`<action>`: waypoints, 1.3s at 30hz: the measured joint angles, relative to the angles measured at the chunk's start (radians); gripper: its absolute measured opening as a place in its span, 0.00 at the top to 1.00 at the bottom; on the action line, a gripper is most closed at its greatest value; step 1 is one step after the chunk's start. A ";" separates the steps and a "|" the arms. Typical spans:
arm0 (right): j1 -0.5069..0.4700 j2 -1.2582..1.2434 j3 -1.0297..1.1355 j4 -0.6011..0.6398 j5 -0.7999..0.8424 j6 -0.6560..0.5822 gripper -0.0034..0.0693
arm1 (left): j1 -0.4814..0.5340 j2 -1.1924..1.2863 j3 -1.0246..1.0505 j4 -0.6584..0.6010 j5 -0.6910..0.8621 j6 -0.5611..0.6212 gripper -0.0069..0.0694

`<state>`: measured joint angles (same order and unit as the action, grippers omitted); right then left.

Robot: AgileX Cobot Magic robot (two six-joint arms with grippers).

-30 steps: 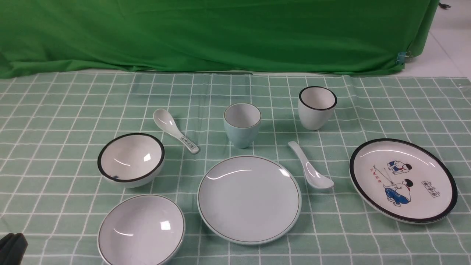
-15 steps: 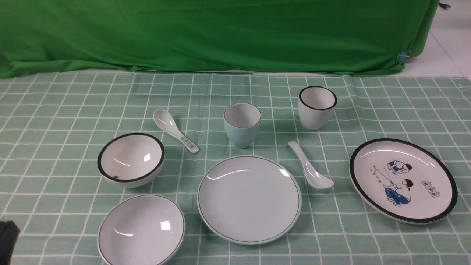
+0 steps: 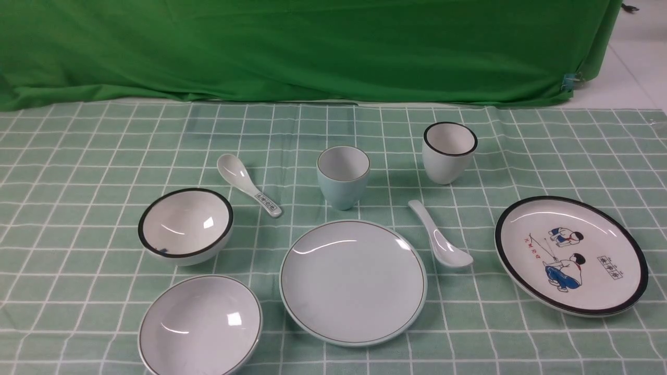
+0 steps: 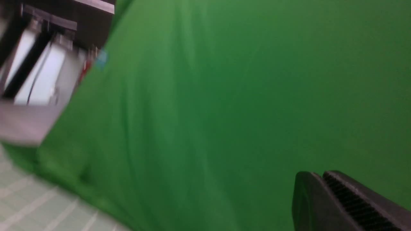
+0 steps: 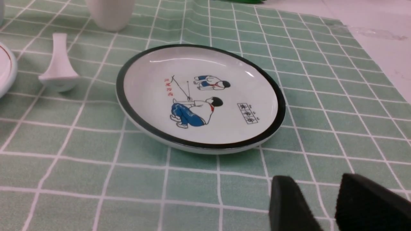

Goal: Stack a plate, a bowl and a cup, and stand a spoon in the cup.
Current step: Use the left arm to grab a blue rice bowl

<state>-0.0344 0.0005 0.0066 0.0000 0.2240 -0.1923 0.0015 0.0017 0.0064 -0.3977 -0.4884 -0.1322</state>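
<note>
The left gripper (image 4: pixel 322 175) is clenched with nothing in its grasp, while the right gripper (image 5: pixel 313 179) is released, its fingers parted and empty. The plain pale plate (image 3: pixel 353 284) lies flat on the green checked tablecloth (image 3: pixel 521 344), with the shallow grey-white bowl (image 3: pixel 200 325) just beside it on the left. Beyond the plate stands the pale blue handleless cup (image 3: pixel 343 185), upright. The unmarked white soup spoon (image 3: pixel 440 239) lies to the plate's right, between it and the black-rimmed cartoon plate (image 3: pixel 570 255). Farther out are the black-rimmed cup (image 3: pixel 449 153), the black-rimmed bowl (image 3: pixel 186 224) and the printed spoon (image 3: pixel 247 183).
</note>
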 joint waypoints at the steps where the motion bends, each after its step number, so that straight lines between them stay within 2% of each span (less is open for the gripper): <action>1: 0.000 0.000 0.000 0.000 -0.006 0.004 0.58 | 0.000 0.000 -0.004 -0.003 -0.061 -0.052 0.89; 3: 0.001 0.000 0.000 0.040 -0.045 0.046 0.58 | 0.000 -0.002 -0.043 -0.009 -0.063 -0.107 0.89; 6: 0.011 0.000 0.000 0.202 -0.203 0.224 0.58 | 0.000 0.033 -0.230 0.046 0.126 -0.143 0.89; 7: 0.011 0.000 0.000 0.211 -0.215 0.240 0.58 | 0.000 0.045 -0.263 0.061 0.171 -0.143 0.89; 9: 0.012 0.000 0.000 0.294 -0.344 0.436 0.58 | 0.000 0.200 -0.503 0.179 0.534 -0.134 0.89; 10: 0.012 0.000 0.000 0.300 -0.368 0.456 0.58 | 0.000 0.231 -0.519 0.190 0.561 -0.131 0.89; 12: 0.012 0.000 0.000 0.322 -0.430 0.527 0.58 | 0.000 0.399 -0.681 0.226 0.860 -0.088 0.89; 17: 0.012 0.000 0.000 0.331 -0.467 0.552 0.58 | 0.000 0.832 -0.896 0.226 1.410 0.105 0.89; 19: 0.012 0.000 0.000 0.332 -0.473 0.552 0.58 | 0.000 0.973 -0.913 0.206 1.533 0.166 0.89; 22: 0.013 0.000 0.000 0.333 -0.511 0.553 0.60 | -0.002 1.151 -0.917 0.174 1.589 0.239 0.89; 23: 0.019 0.000 -0.011 0.333 -0.494 0.551 0.63 | -0.002 1.184 -0.917 0.174 1.587 0.250 0.89; 27: 0.069 0.051 -0.202 0.316 -0.211 0.438 0.86 | -0.002 1.261 -0.918 0.177 1.547 0.267 0.89; 29: 0.108 0.155 -0.360 0.309 -0.011 0.331 0.91 | -0.002 1.293 -0.918 0.184 1.517 0.280 0.89; 34: 0.180 0.560 -0.708 0.299 0.459 0.099 0.92 | -0.012 1.367 -0.919 0.191 1.492 0.289 0.89; 39: 0.190 0.809 -0.797 0.293 0.659 0.027 0.92 | -0.095 1.403 -0.919 0.203 1.466 0.303 0.89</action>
<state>0.1552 0.8097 -0.7908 0.2932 0.8830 -0.1652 -0.0934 1.4044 -0.9124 -0.1948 0.9776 0.1710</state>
